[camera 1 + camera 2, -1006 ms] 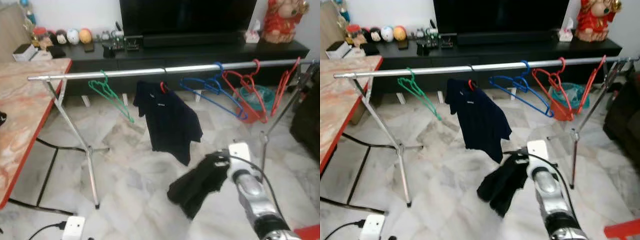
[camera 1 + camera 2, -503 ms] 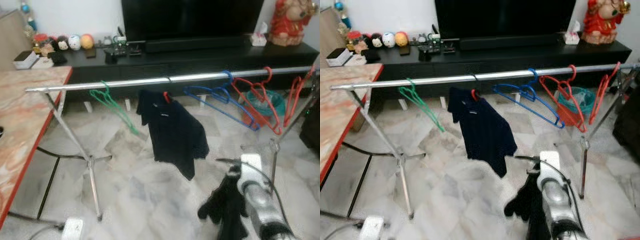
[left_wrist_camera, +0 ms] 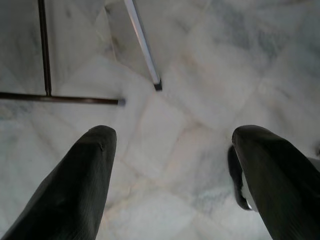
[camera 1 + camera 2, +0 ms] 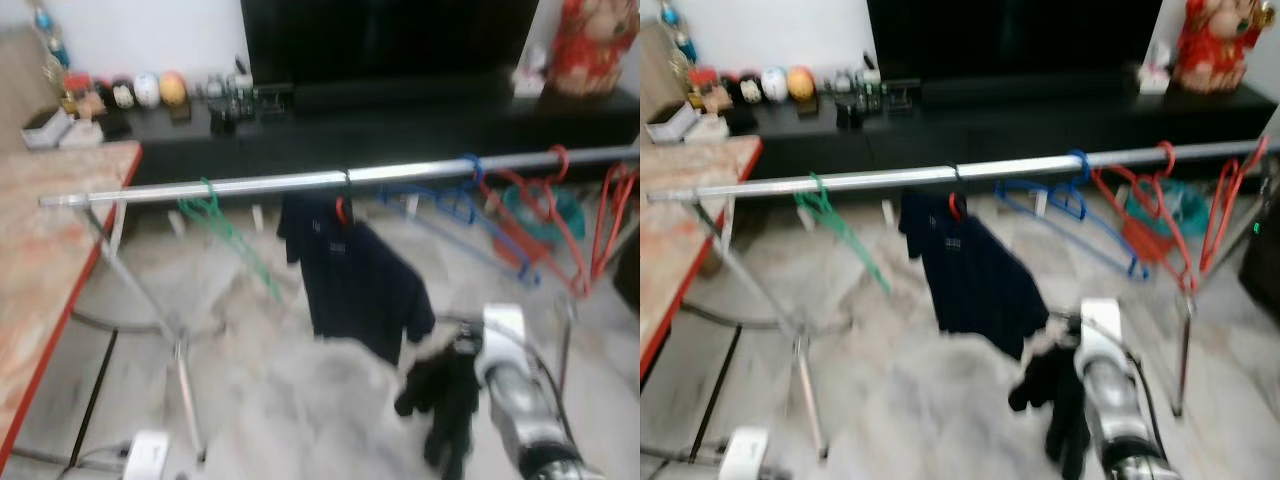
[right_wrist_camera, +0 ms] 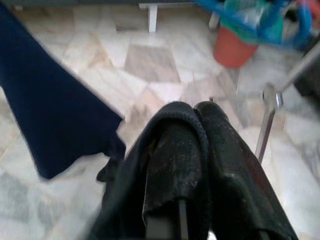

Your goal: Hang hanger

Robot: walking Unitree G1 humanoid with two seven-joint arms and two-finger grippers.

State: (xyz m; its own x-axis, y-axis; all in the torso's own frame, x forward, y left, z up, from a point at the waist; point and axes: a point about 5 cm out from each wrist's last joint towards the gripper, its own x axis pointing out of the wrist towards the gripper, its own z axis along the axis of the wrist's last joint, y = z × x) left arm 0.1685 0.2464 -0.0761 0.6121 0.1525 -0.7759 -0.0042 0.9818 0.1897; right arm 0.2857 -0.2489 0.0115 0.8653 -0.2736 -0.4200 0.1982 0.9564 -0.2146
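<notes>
Carry stage, head views blurred. Right hand (image 4: 1065, 375) sits low and forward, below the silver rail (image 4: 300, 183) and just right of the navy shirt (image 4: 355, 285) already hung there on a black hook. In the right wrist view its two fingers (image 5: 220, 145) are pressed together with a black garment (image 4: 440, 395) draped over and pinched between them; the cloth droops toward the marble floor (image 4: 270, 400). The hanger inside that garment cannot be made out, so whether a hook is free to catch the rail is not visible. Left hand (image 3: 172, 165) points down at the floor, fingers spread wide, holding nothing. Rail also carries a green hanger (image 4: 225, 225) to the left, one blue hanger (image 4: 450, 205) and red hangers (image 4: 555, 215) to the right. Judged next: lift the load above rail height, aim for the bare stretch between shirt and blue hanger, then lower a hook over the tube; risk of brushing the shirt on the way up.
</notes>
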